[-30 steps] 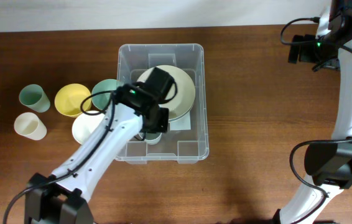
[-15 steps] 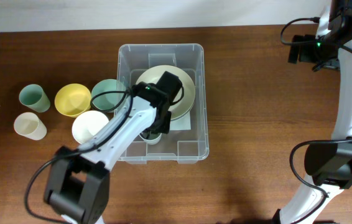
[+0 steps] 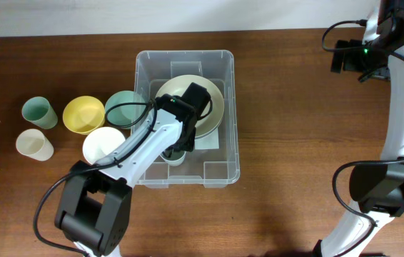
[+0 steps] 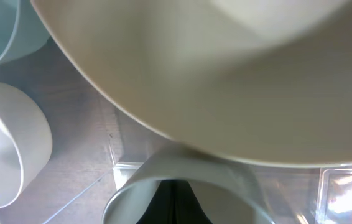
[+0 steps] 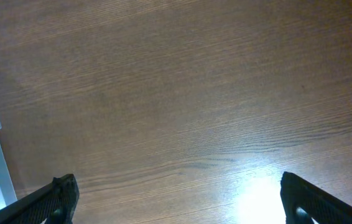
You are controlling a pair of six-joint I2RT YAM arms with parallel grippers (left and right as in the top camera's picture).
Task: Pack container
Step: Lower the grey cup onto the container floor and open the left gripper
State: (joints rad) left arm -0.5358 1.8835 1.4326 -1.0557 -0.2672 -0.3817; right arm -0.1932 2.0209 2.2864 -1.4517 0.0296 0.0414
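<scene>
Overhead, the table (image 3: 295, 143) is seen with the container (image 3: 216, 168) set near its middle, and the left arm is angled down into it across the near-left wall. As the container is likely light, it could be shoved or tilted if that wall were caught by the arm on withdrawal.

Inside, a large pale dish (image 3: 213, 107) is laid across the far half. In the left wrist view its edge is seen just above a small cup (image 4: 188, 171), so the cup could be knocked against the dish, or wedged under its rim, if it were swung carelessly.

Just outside the left wall, a green bowl (image 3: 120, 107), a yellow bowl (image 3: 82, 114) and a white bowl (image 3: 101, 146) are grouped. The white bowl is partly crossed by the arm and could be swept aside by a low retreat. A green cup (image 3: 38, 112) and a cream cup (image 3: 34, 144) are set well apart at far left, and little risk is judged for them.

The left gripper (image 4: 173, 196) is closed tight, with its dark tips seen within the small cup's mouth. Whether the cup's wall is pinched cannot be told, and a toppled cup is to be feared if the tips are drawn out crookedly. The right gripper (image 5: 175, 183) is held wide open over bare wood, well apart from the container.
</scene>
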